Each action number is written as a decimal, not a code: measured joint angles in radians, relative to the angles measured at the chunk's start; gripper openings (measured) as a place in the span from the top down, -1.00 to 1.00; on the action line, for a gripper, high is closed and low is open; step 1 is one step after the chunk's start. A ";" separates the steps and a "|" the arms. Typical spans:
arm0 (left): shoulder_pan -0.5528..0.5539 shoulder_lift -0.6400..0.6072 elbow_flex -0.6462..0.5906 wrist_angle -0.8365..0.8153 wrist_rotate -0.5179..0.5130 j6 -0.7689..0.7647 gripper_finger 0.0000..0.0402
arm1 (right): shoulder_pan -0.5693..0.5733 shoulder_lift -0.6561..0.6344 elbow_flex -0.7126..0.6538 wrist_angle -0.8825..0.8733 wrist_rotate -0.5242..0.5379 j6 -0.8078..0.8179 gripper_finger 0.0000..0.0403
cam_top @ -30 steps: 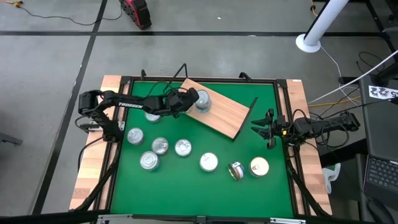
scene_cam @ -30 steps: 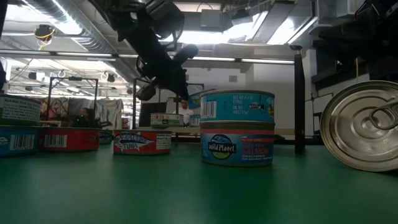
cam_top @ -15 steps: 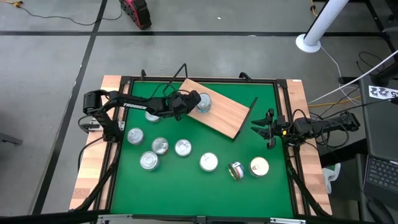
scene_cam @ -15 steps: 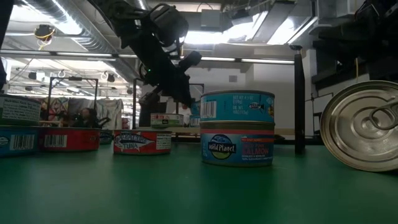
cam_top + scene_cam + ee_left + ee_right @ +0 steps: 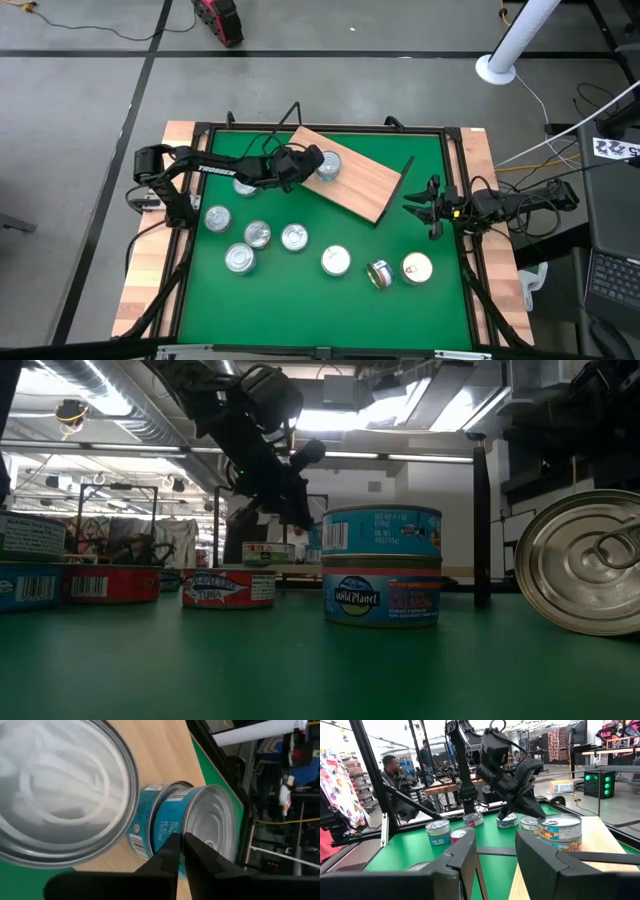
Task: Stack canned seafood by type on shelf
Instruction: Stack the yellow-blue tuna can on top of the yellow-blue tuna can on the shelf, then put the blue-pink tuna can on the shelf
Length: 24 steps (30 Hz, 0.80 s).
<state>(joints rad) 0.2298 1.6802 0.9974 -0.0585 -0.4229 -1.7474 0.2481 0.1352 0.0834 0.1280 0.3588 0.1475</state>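
Tins [image 5: 326, 166] stacked on shelf [image 5: 365, 190], just right of left gripper [image 5: 303, 163]; jaws appear clenched, empty. Loose tins [image 5: 258, 234] lie nearer left arm. Right gripper [image 5: 418, 203] waits, part-open.

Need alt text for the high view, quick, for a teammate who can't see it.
Left gripper, jaws nearly closed, hovers beside a stack of blue-labelled silver tins on the tilted light-brown wooden shelf. Several more silver-lidded tins sit on the green mat; the right gripper waits, holding nothing.
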 joint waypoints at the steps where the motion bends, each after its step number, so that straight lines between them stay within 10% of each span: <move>1: 0.000 0.000 0.000 -0.001 0.000 -0.006 0.85 | 0.000 0.000 0.000 0.000 0.000 0.000 0.33; 24: -0.046 -0.062 -0.001 0.107 0.014 0.315 0.36 | 0.000 0.000 0.000 -0.028 -0.011 0.000 0.33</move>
<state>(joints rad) 0.1841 1.6185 0.9962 0.0481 -0.4085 -1.4329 0.2481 0.1349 0.0834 0.1004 0.3479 0.1479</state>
